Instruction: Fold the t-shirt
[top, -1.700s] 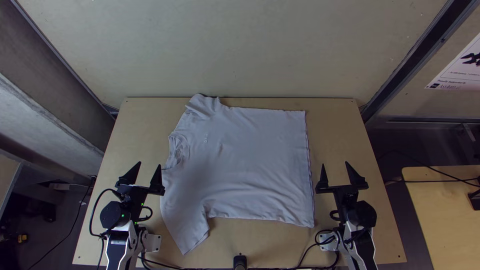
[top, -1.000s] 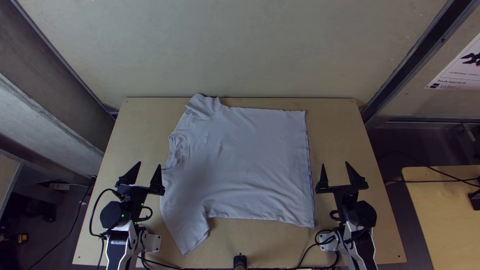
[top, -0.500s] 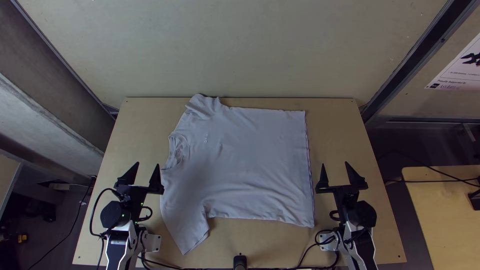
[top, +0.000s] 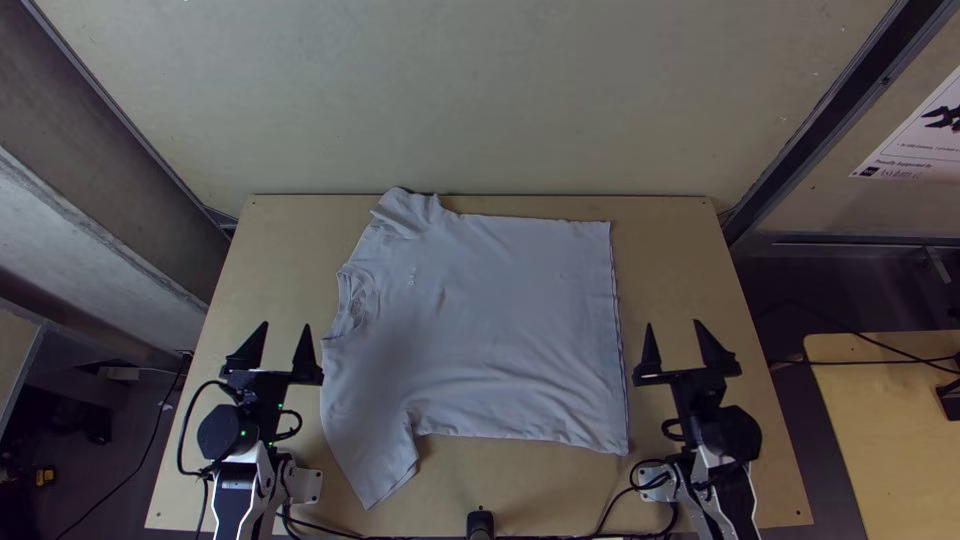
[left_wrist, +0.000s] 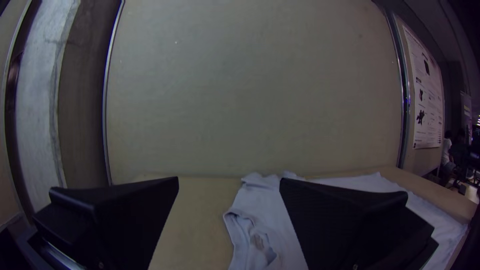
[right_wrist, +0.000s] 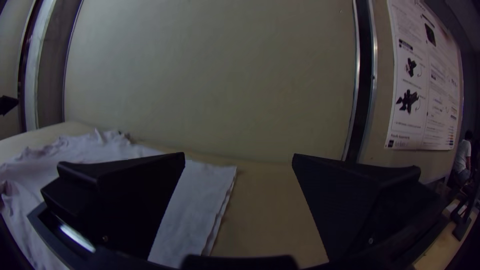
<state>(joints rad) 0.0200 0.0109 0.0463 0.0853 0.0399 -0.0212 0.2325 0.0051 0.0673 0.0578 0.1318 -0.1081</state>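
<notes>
The pale T-shirt (top: 490, 320) lies spread and unfolded directly on the wooden counter (top: 680, 250), rather than in a container, with the left tool (top: 285, 324) near its collar side and the right tool (top: 674, 323) near its hem (top: 619, 340), both wide open and holding nothing. Because the fabric lies so flat, a pinch could catch just one layer, and unequal pulls might then skew the fold or bunch the near sleeve (top: 375, 465)
</notes>
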